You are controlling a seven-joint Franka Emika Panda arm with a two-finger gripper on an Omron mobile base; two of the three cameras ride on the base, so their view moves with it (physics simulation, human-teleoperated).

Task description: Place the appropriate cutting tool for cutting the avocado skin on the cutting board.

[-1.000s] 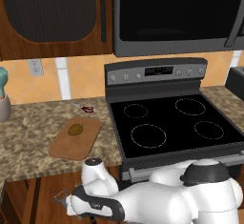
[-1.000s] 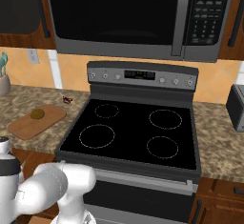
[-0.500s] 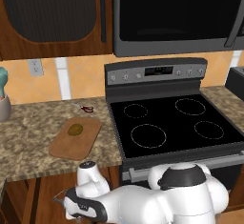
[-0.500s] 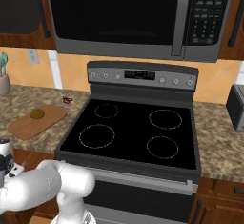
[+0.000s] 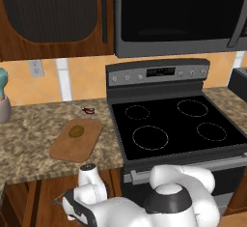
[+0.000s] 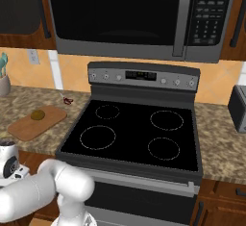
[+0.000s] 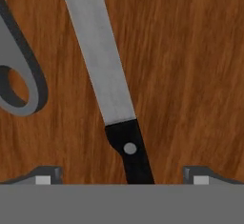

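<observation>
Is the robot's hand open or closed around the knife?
Open. In the hand view the two fingers stand wide apart on either side of the knife, not touching its black handle.

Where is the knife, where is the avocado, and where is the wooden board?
knife [image 7: 102,66]: hand view, middle of its silver blade.
avocado [image 5: 76,131]: left base view, its middle.
cutting board [image 5: 67,148]: left base view, bare wood near its front.

Stove display [image 6: 141,75]: I can't read it, too blurred.
Microwave keypad [image 6: 209,14]: marks too small for me.
</observation>
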